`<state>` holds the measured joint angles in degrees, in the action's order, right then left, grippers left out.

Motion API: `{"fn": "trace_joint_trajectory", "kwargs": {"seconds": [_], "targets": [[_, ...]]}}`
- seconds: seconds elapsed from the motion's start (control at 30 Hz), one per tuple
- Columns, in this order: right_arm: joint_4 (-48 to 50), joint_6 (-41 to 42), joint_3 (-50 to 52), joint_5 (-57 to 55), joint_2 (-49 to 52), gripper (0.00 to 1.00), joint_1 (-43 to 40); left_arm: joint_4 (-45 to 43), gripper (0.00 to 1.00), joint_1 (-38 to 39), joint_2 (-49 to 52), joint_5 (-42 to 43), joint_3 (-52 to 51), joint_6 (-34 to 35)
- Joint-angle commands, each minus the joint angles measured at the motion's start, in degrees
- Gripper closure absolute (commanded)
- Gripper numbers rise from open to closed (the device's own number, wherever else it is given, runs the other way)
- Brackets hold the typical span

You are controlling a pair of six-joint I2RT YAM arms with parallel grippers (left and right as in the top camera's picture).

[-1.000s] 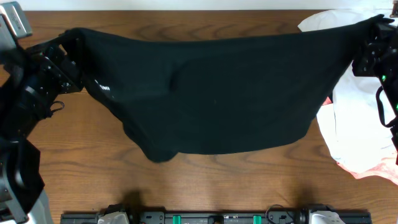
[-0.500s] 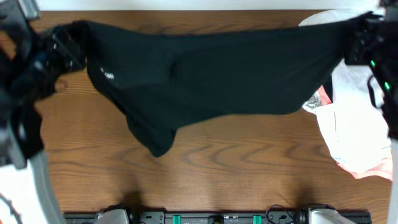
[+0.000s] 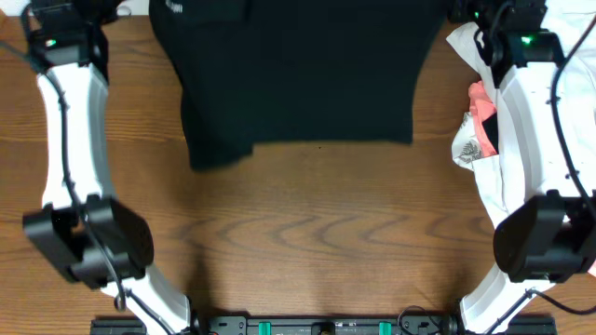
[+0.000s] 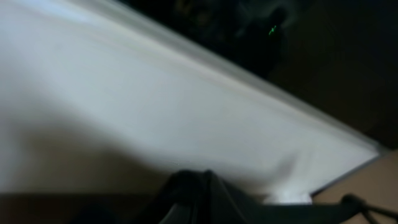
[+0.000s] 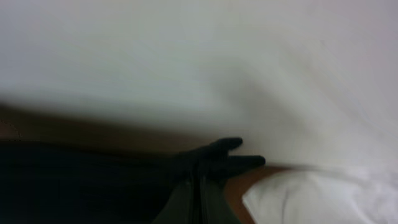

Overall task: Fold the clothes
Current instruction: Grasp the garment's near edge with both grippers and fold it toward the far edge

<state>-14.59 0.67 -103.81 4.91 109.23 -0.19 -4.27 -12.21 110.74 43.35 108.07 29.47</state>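
At eleven o'clock the left gripper [image 4: 202,186] is clenched, apparently on a top corner of the clothes [image 3: 298,84], though its view is blurred. The black sheet spreads wide at twelve o'clock over the table [image 3: 307,242]. It looks light and limp, prone to sagging, and is best taken at corners or hem. At one o'clock the right gripper [image 5: 200,183] is clamped on the opposite corner.
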Motion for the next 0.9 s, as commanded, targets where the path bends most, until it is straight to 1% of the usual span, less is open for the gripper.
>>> {"fn": "trace_joint_trajectory", "kwargs": {"seconds": [0.0, 0.07, 0.13, 0.23, 0.3, 0.37, 0.43, 0.47, 0.53, 0.63, 0.7, 0.73, 0.77, 0.87], "targets": [[3.41, 1.73, -2.51, -0.33, -3.23, 0.99, -0.48, -7.21, 0.94, -0.48, -2.23, 5.86, 1.7, 9.14], [2.27, 2.1, -4.15, -0.33, -3.48, 0.99, -0.5, -8.02, 0.94, -0.48, -2.71, 8.72, 2.12, 9.42], [-1.18, 2.08, -5.84, -0.33, -3.61, 0.99, -0.5, -6.71, 0.94, -0.48, -3.23, 12.33, 2.12, 9.46], [-9.18, 2.05, -7.17, -0.33, -3.61, 0.99, -0.57, -0.35, 0.94, -0.52, -3.58, 18.36, 2.12, 9.4], [-16.44, 2.05, -7.17, -0.35, -3.61, 0.99, -0.55, 7.02, 0.94, -0.52, -3.58, 23.08, 2.1, 8.61], [-24.44, 2.03, -7.17, -0.37, -3.61, 0.99, -0.55, 16.24, 0.94, -0.52, -3.58, 26.1, 2.1, 5.86], [-32.33, 2.03, -7.15, -0.39, -3.61, 0.99, -0.57, 28.89, 0.94, -0.55, -3.58, 27.36, 2.1, -0.15], [-35.91, 2.03, -7.13, -0.39, -3.61, 0.99, -0.66, 35.76, 0.94, -0.63, -3.58, 26.75, 2.1, -4.48], [-41.97, 2.03, -7.08, -0.39, -3.58, 0.99, -0.66, 49.59, 0.94, -0.63, -3.58, 20.94, 2.1, -13.88], [-49.92, 1.84, -7.08, -0.68, -3.58, 0.99, -0.66, 65.37, 0.94, -0.31, -3.58, 5.42, 1.9, -23.89], [-54.51, 1.81, -7.08, -0.85, -3.58, 0.99, -0.66, 72.13, 0.94, 0.2, -3.58, -2.82, 1.2, -28.11], [-56.72, 1.84, -7.08, -0.83, -3.58, 0.99, -0.66, 73.96, 0.94, 0.48, -3.58, -5.35, 0.63, -29.09], [-59.43, 1.84, -7.08, -0.85, -3.58, 0.99, -0.66, 74.93, 0.94, 0.7, -3.58, -7.06, -0.11, -29.03], [-66.31, 1.84, -7.06, -0.87, -3.58, 0.99, -0.66, 76.37, 0.94, 0.94, -3.58, -7.43, -2.43, -29.03]]}}
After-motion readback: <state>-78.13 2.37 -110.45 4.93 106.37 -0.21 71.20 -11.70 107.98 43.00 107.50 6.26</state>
